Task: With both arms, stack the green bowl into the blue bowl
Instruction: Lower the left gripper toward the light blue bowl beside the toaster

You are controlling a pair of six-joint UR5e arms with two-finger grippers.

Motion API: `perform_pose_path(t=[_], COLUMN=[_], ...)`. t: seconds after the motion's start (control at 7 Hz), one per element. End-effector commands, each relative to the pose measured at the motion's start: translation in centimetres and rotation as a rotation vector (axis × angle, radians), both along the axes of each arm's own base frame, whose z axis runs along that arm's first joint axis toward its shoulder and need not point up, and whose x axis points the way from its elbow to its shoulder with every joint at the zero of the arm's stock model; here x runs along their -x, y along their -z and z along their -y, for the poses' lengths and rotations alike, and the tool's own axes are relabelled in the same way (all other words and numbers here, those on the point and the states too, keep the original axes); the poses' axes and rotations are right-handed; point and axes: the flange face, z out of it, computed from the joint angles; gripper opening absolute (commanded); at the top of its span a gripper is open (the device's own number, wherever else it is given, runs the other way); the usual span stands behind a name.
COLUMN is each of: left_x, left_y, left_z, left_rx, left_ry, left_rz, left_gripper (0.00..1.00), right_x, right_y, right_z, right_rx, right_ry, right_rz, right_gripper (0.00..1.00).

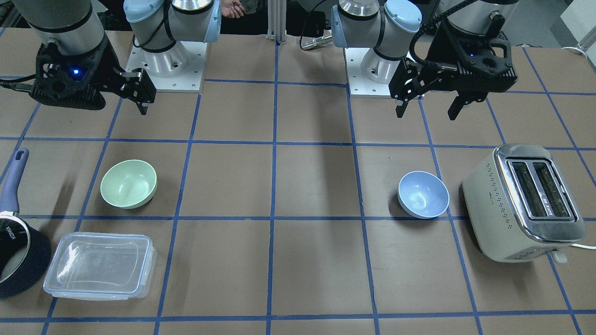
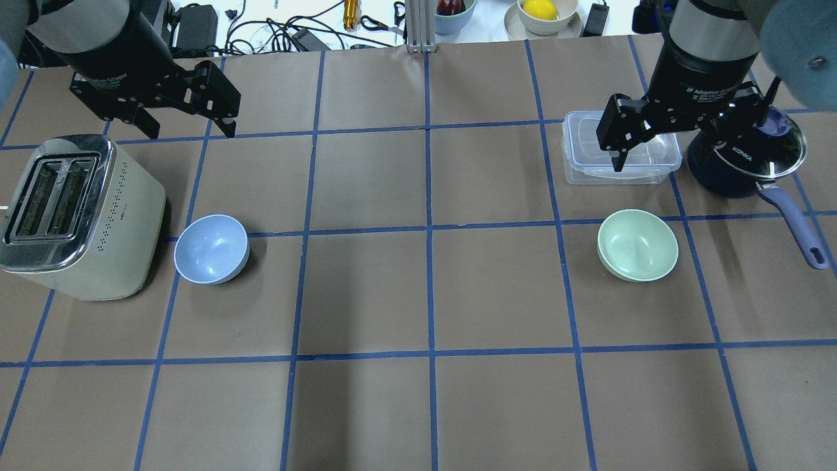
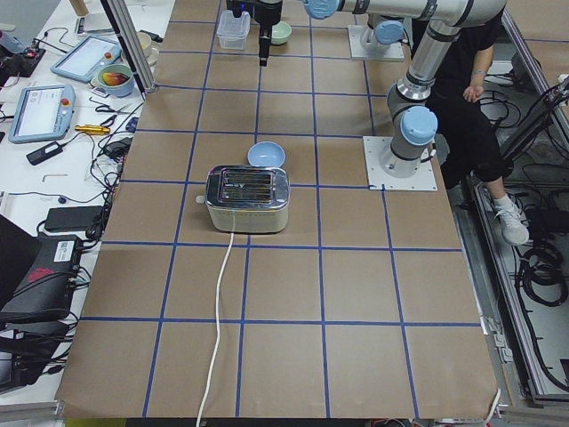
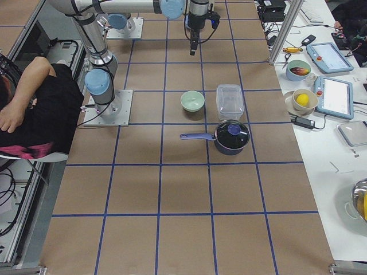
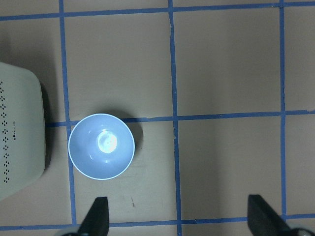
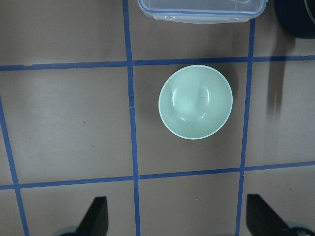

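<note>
The green bowl point(image 2: 637, 245) stands upright and empty on the table's right side; it also shows in the right wrist view point(image 6: 195, 102) and the front-facing view point(image 1: 129, 184). The blue bowl point(image 2: 211, 248) stands upright and empty on the left side, beside the toaster; it also shows in the left wrist view point(image 5: 101, 146). My left gripper point(image 2: 189, 127) hangs open and empty high above the table near the blue bowl. My right gripper point(image 2: 686, 147) hangs open and empty high above the green bowl. The bowls stand far apart.
A cream toaster point(image 2: 78, 216) stands just left of the blue bowl. A clear lidded container point(image 2: 588, 157) and a dark pot point(image 2: 745, 163) with a purple handle sit beyond the green bowl. Brown table with blue tape grid between the bowls.
</note>
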Motion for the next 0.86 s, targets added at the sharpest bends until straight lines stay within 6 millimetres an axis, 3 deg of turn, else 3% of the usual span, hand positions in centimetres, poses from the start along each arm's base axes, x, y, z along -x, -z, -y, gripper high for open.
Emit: perform_pose_path(t=[0.0,0.71], left_x=[-0.16,-0.39], left_y=[0.18,0.91], left_z=[-0.01,-0.31], left_rx=[-0.016,-0.056], left_ry=[-0.001,-0.006], left_rz=[0.001,0.001], left_gripper=[1.0,1.0], right_x=[0.0,0.08], right_y=[0.03,-0.15], right_z=[-0.02,-0.01], right_rx=[-0.002,-0.003], right_ry=[0.0,-0.003], right_rz=[0.0,0.0], right_gripper=[1.0,1.0])
